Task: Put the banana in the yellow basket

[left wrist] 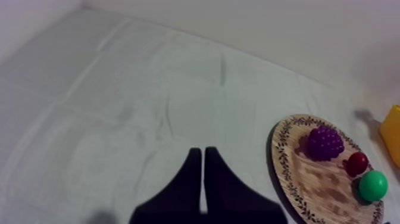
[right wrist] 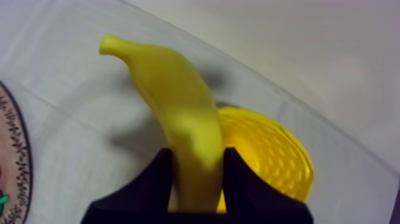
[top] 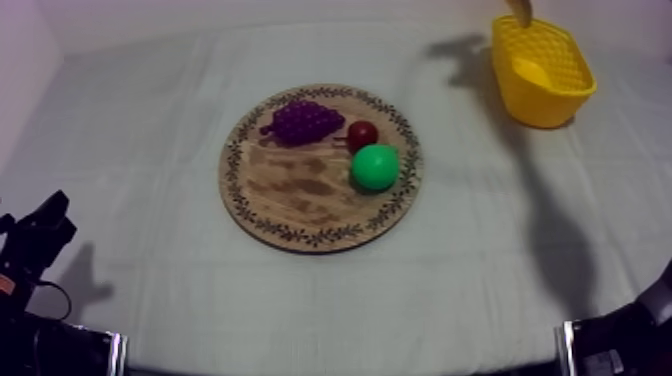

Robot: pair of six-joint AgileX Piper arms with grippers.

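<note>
Presently: banana (right wrist: 178, 101) clamped in right gripper (right wrist: 196, 159), over yellow basket (right wrist: 274, 155) at desk's far right corner. Wooden board (top: 300, 200) mid-desk bears grapes (top: 300, 120), small red fruit (top: 362, 133), round green item (top: 375, 167). Left gripper (left wrist: 202, 152) closed, empty.

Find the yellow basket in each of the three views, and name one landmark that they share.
Top view: the basket stands at the upper right, well right of the board.
Left wrist view: its yellow edge shows just past the board.
Right wrist view: it lies behind the banana held in the right gripper.
Shared landmark: the board's patterned rim.
</note>
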